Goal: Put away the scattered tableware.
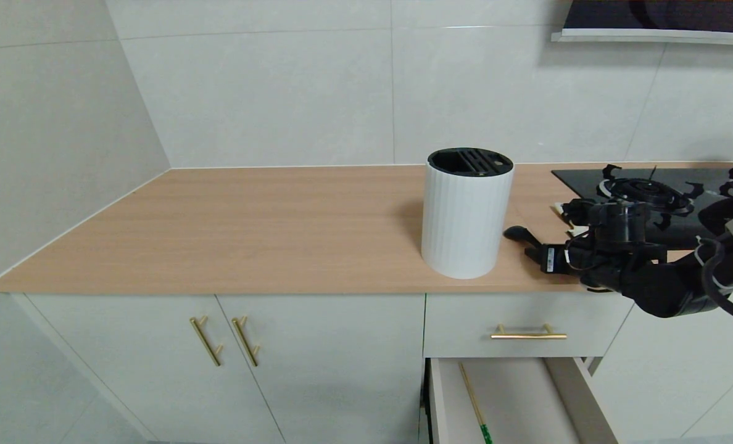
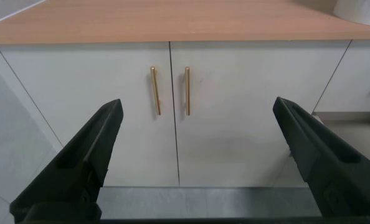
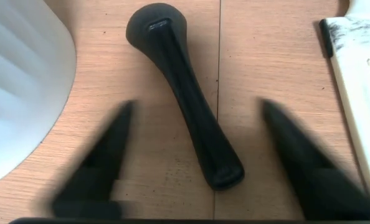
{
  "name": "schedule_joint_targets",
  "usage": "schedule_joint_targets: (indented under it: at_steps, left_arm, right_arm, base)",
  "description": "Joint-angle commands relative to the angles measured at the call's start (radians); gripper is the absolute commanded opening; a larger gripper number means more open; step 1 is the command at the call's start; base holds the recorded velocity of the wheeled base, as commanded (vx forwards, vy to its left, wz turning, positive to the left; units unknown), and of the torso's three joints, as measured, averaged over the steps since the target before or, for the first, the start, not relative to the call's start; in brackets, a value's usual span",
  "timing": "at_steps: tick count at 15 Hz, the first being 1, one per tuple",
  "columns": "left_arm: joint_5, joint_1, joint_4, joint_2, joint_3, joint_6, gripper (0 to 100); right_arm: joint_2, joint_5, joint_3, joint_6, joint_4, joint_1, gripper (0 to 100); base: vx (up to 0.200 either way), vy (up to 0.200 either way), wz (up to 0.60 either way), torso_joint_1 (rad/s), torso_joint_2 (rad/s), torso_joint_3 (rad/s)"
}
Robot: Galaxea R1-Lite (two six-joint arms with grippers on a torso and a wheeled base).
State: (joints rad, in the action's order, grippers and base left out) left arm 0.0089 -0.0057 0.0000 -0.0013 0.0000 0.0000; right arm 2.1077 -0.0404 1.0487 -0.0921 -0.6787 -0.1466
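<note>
now right claw [image 3: 197,106] astride black handle [image 3: 186,93]

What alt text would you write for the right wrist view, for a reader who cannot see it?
A black utensil handle lies on the wooden countertop, between the spread fingers of the open right gripper. A white ribbed holder stands at one side; a white flat object lies at the other.

On my right tool [image 3: 197,107] the fingers [image 3: 98,168] look blurred; the chopstick [image 1: 474,401] in the drawer [image 1: 527,401] runs off my head view's edge.
</note>
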Motion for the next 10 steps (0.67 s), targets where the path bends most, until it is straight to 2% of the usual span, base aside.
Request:
schedule_joint_targets:
  at_steps: [1,10]
  left_arm:
    - [0.000,0.000,0.000,0.001,0.000,0.000,100]
    - [0.000,0.000,0.000,0.001,0.000,0.000,100]
  right_arm:
    - [-0.003,0.001,-0.001,0.000,-0.001,-0.001,0]
    - [-0.029,-0.004,-0.010,-0.001,0.002,-0.005,0]
  base:
    - [0.000,0.000,0.00,0.000,0.00,0.000]
    - [0.000,0.000,0.00,0.000,0.00,0.000]
